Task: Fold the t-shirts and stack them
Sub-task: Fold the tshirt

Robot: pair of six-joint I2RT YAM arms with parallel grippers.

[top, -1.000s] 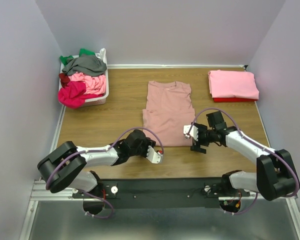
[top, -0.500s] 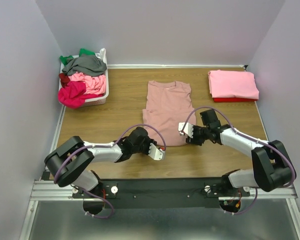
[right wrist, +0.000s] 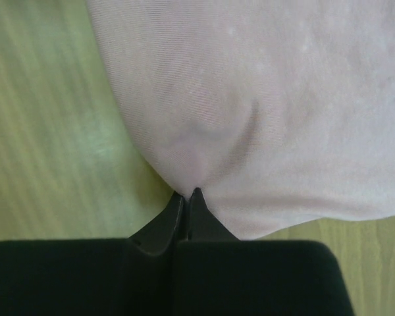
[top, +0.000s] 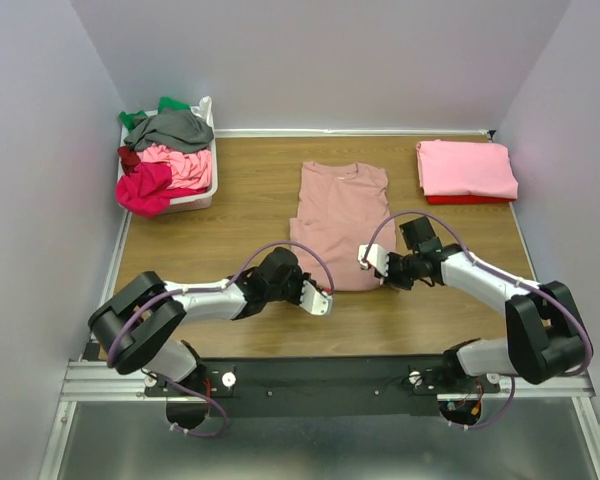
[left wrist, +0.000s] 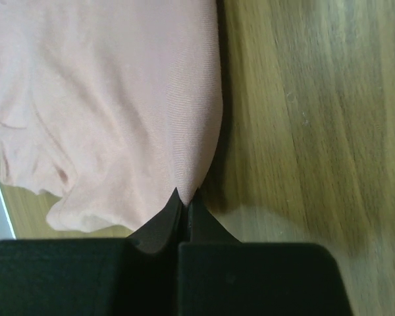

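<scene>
The left jaws are pressed together on a thin pinch of cloth at the near-left hem corner of the dusty-pink t-shirt, with the fabric drawn into a small peak between the black tips. The right jaws are likewise pressed together on the near-right hem corner of the same t-shirt, where the cloth puckers into a shallow crease just beyond the tips. From above, the left arm reaches in low from the near-left and the right arm from the near-right, and their ends meet the garment's near edge on either side. The t-shirt lies flat in the middle of the wooden bench as a narrow rectangle, collar toward the far edge. At the far-left corner of the bench stands a white basket heaped with loose tees: a grey one on top, a green one behind it, a pale pink one and a bright pink one spilling over the near rim. At the far-right corner a folded pink t-shirt rests on a folded red t-shirt, of which only the near edge shows.
</scene>
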